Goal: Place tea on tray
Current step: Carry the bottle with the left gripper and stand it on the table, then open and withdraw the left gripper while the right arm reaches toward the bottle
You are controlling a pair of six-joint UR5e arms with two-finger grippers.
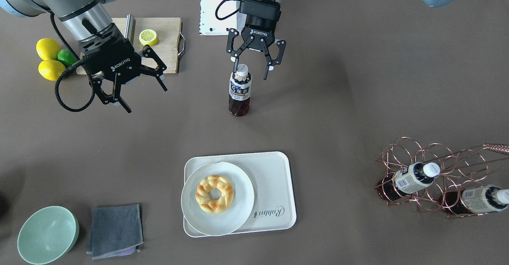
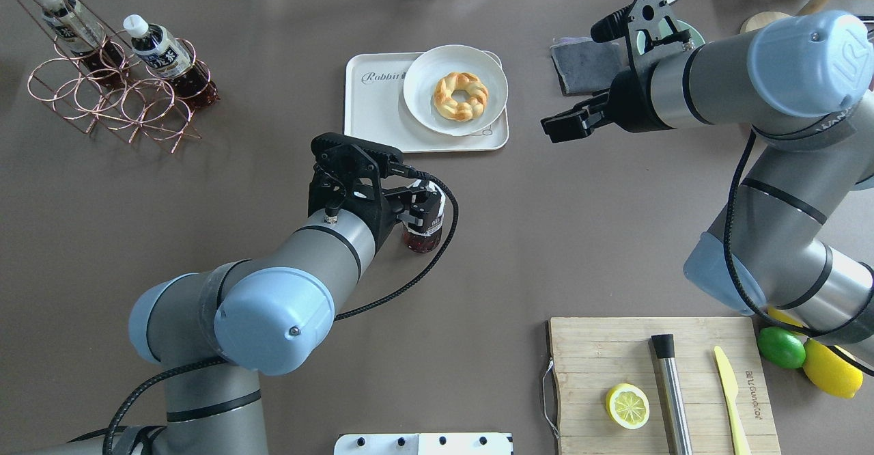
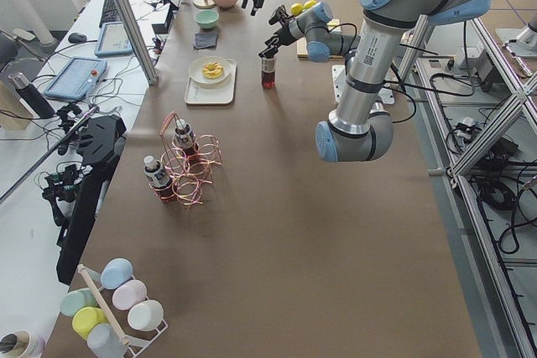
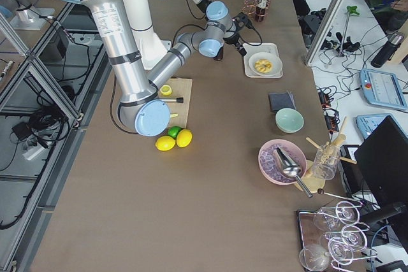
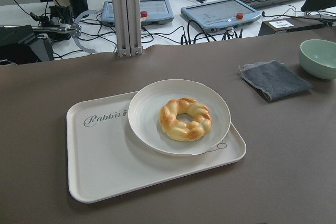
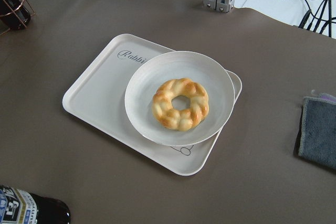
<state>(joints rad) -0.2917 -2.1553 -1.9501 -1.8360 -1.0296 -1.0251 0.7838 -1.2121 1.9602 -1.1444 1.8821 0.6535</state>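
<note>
Position: tea bottle (image 1: 239, 92) stands upright on the tabletop (image 1: 358, 98), on the robot's side of the tray (image 1: 274, 177) and apart from it. Left pincer (image 1: 251, 69) hangs over the white cap (image 1: 241, 70), released, jaws either side of it. One fingertip sits close against the cap; whether it touches, I cannot tell. Right pincer (image 1: 139, 94) is also released and empty, off by the cutting board (image 1: 167, 30).

Step in hand, as I judge it: letting go of the bottle and drawing away. Should it be picked up again:
- Come lower before closing. A grip on the labelled body should hold truer than one on the cap alone.
- Centre the jaws first; an off-centre close could tip a tall, narrow bottle.
- Lift clear of the raised rim before crossing it.

Landing spot, should it then go on the tray: the round plate (image 1: 238, 177) with the braided doughnut (image 1: 214, 193) fills most of the tray. The bare strip by the "Rabbit" script looks the only room. Set down there, upright, clear of the plate edge.
</note>
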